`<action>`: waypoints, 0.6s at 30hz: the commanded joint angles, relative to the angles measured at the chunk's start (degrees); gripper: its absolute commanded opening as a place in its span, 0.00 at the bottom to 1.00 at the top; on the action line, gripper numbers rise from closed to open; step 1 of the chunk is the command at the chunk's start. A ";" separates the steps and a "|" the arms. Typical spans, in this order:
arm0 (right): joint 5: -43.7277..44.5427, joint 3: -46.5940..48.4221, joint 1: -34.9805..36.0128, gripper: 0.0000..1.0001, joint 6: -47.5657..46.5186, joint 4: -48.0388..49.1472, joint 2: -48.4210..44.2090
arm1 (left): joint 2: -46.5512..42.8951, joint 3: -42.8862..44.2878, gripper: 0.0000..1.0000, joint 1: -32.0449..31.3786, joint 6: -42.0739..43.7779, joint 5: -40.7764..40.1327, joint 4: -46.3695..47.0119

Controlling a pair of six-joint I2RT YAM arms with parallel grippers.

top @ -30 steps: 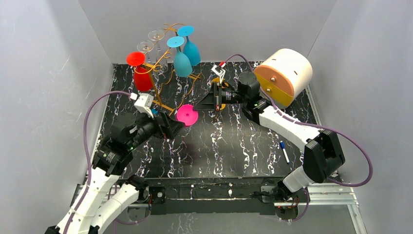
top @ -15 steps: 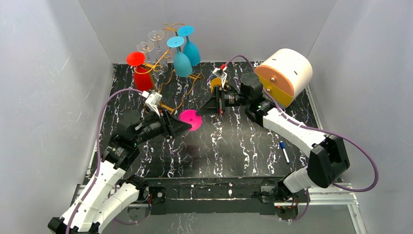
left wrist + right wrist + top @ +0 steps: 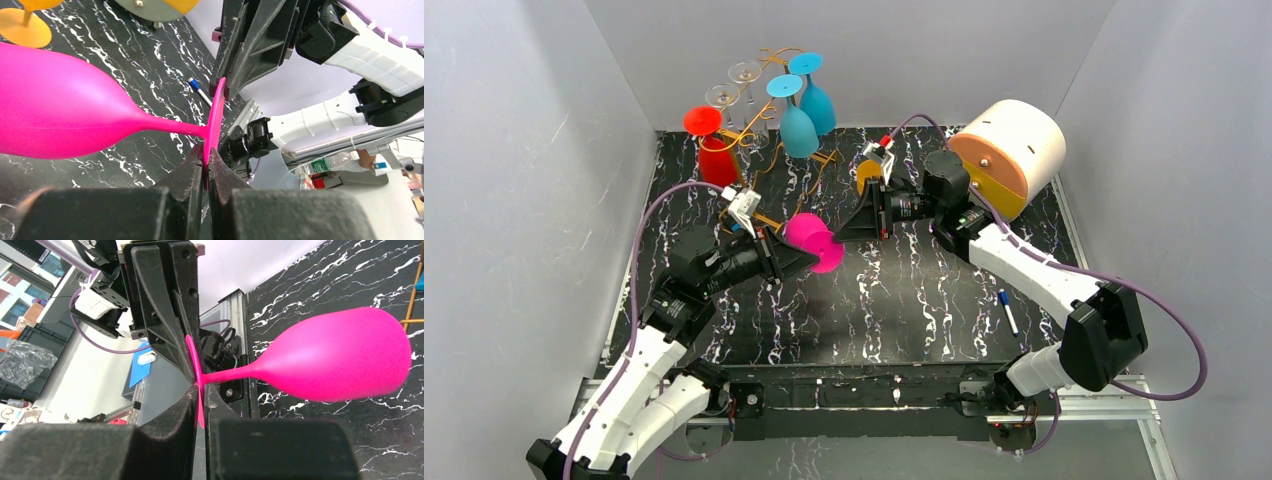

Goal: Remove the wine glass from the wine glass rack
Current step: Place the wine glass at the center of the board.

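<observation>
The pink wine glass [image 3: 804,233] hangs upside down in the air over the middle of the table, off the golden wire wine glass rack [image 3: 759,140] at the back left. My left gripper [image 3: 814,262] is shut on the rim of its foot [image 3: 216,117]; the left wrist view shows the bowl [image 3: 60,120] stretching away from my left gripper [image 3: 206,155]. My right gripper [image 3: 840,238] meets the same foot from the opposite side. In the right wrist view my right gripper [image 3: 200,390] brackets the foot's rim, its jaws slightly apart, a thin gap beside the disc. The bowl [image 3: 345,360] points away.
The rack carries a red glass [image 3: 717,160], two clear glasses [image 3: 734,95] and two blue glasses [image 3: 799,125], all upside down. An orange glass [image 3: 869,172] stands behind my right gripper. A cream and orange drum [image 3: 1009,155] sits back right. A pen [image 3: 1008,311] lies front right.
My right arm carried the pink glass slightly toward the front. My left gripper reached in from the left and shut on its foot. The right jaws have eased slightly apart.
</observation>
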 commanded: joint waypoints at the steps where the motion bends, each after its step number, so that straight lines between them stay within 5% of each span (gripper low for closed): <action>1: -2.50 -0.11 1.72 0.20 -1.15 1.04 -2.37 | 0.43 -1.56 0.00 0.13 -1.42 4.63 6.05; 7: -2.02 -0.04 2.08 0.21 -1.17 0.98 -2.00 | 1.36 -2.03 0.00 0.09 -2.37 6.40 8.45; 11: -2.01 -0.25 2.16 0.02 -1.70 0.86 -2.54 | 1.51 -3.00 0.00 0.13 -2.86 6.44 9.29; 13: -1.37 -0.57 2.22 0.01 -2.22 0.74 -3.02 | 1.40 -3.59 0.01 0.08 -3.12 6.25 9.34; 18: 2.95 -2.60 2.51 0.01 -4.16 1.62 -4.90 | 1.13 -4.15 0.30 0.12 -4.21 5.34 9.38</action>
